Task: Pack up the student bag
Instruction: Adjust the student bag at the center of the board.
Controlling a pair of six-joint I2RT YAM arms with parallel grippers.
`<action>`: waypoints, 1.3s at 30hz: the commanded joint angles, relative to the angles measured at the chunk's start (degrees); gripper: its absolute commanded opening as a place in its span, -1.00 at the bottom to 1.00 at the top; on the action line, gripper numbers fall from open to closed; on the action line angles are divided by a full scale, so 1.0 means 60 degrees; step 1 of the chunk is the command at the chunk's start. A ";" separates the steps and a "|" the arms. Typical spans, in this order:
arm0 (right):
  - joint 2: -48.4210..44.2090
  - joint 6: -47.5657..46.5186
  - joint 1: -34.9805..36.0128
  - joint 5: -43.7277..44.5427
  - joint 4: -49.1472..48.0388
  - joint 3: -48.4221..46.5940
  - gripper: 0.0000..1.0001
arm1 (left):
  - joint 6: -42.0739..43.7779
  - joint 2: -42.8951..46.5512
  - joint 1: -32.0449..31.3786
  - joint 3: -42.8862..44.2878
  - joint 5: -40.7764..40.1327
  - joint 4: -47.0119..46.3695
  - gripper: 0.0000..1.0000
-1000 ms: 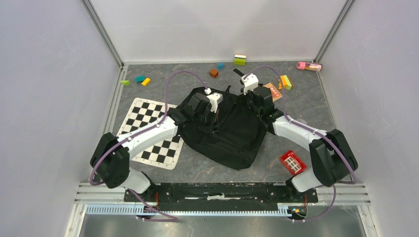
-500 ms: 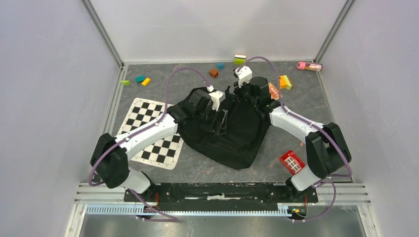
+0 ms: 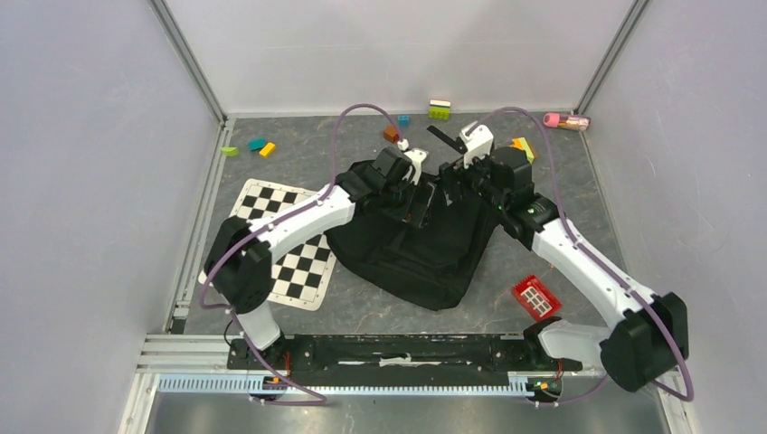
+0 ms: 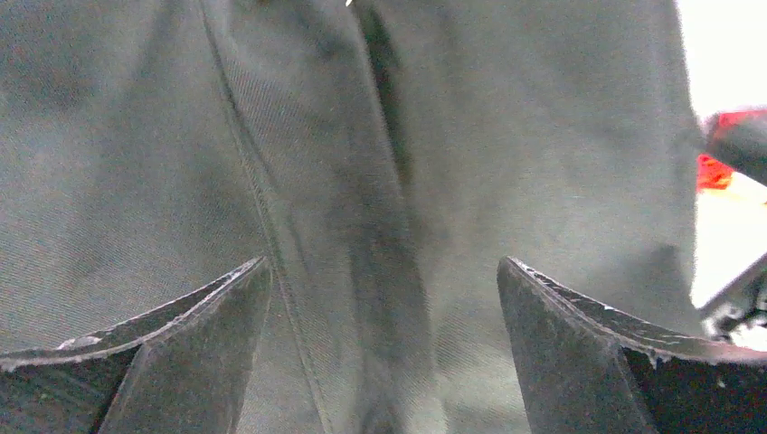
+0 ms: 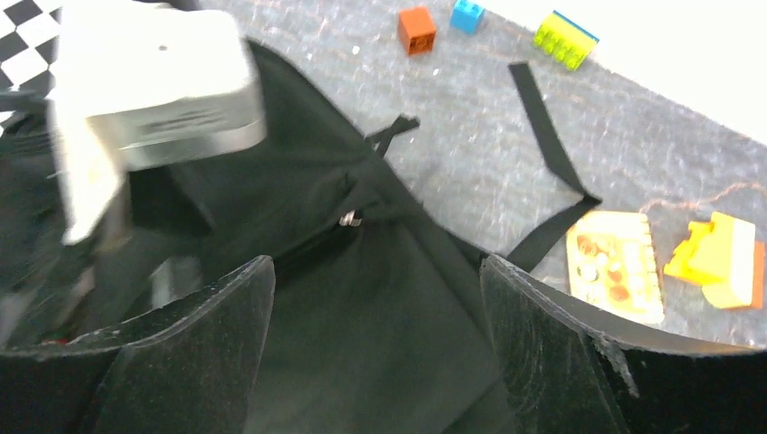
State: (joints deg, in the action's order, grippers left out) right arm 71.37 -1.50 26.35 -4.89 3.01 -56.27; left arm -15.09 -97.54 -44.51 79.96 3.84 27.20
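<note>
The large black soft fabric backpack [image 3: 425,258] is seen mid-table from above. Both the left gripper [image 4: 380,271] and the right gripper [image 5: 375,267] are held spread, with nothing clamped. The right wrist view and the top external view show a long black strap [image 5: 547,136].

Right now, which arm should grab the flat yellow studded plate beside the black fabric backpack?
Right. The open right gripper hovers over the large black fabric backpack, near its edge, with the flat yellow studded plate on the table just beside its finger. The open left gripper sees mostly bag fabric.
</note>
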 commanded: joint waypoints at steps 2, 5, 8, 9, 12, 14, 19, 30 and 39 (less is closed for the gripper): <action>-0.0982 0.0825 0.0106 0.0087 0.1129 0.0891 0.73 | -0.0019 -0.0213 0.0021 -0.0085 -0.0270 -0.0047 0.75; -0.1200 0.1520 0.0155 -0.0128 0.1058 0.1278 0.68 | -0.0022 -0.0044 0.0028 -0.0207 -0.0600 -0.0046 0.45; -0.1152 0.2003 0.0513 0.0214 0.1012 0.1434 0.66 | -0.0044 0.0009 0.0050 -0.0246 -0.0830 0.0103 0.08; -0.1100 0.2151 0.0684 0.0447 0.1002 0.1474 0.66 | -0.0059 0.0034 0.0060 -0.0257 -0.0859 0.0137 0.00; -0.0867 0.2676 0.1292 0.1329 0.0867 0.1526 0.66 | -0.0138 0.0195 0.0067 -0.0325 -0.1006 0.0196 -0.21; -0.0704 0.3060 0.1650 0.1889 0.0733 0.1527 0.66 | -0.0122 0.0374 0.0093 -0.0390 -0.1158 0.0214 -0.30; -0.0163 0.3903 0.2379 0.3442 0.0492 0.1313 0.65 | -0.0131 0.0582 0.0231 -0.0424 -0.1443 0.0326 -0.72; 0.0979 0.4728 0.3037 0.5078 -0.0294 0.1012 0.71 | -0.1002 0.0561 0.0766 -0.0627 0.0018 -0.0018 -0.96; 0.2015 0.4753 0.3771 0.5545 -0.0757 0.0724 0.77 | -0.1535 0.0471 0.1115 -0.0830 0.0912 -0.0383 -0.96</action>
State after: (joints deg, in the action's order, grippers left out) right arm 81.30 25.93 47.27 25.85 2.22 -48.23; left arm -20.84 -96.20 -39.13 75.61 6.17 27.38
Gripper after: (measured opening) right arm 0.881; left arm 0.043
